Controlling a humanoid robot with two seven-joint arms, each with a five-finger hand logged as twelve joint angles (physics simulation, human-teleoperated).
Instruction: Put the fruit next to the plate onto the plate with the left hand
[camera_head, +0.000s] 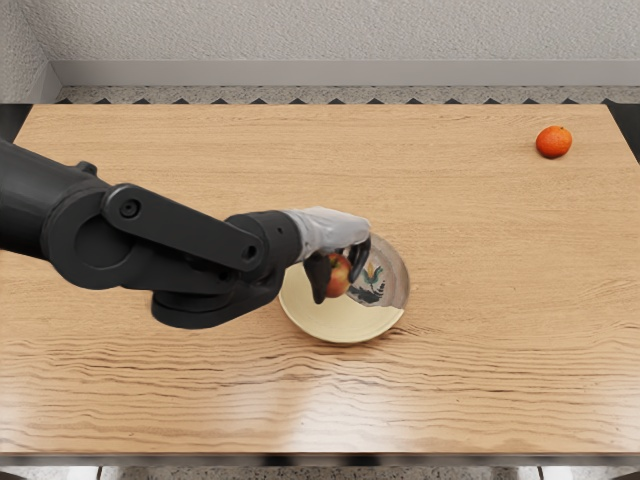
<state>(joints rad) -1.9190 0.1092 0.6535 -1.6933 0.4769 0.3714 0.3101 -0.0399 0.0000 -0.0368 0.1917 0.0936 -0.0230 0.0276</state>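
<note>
The left hand (330, 240) is gripping the reddish fruit (340, 274) and hanging right over the left half of the plate (345, 322), so the set-down spot is lying straight below.

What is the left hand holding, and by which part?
The left hand grips a small round red-and-yellow fruit from above, dark fingers closed around its sides, above the shiny cream-coloured round plate.

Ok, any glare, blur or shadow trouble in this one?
Head view: sharp throughout; pale glare on the table near its front edge; the plate shines mirror-like on its right side; the left hand shades the fruit it holds.
</note>
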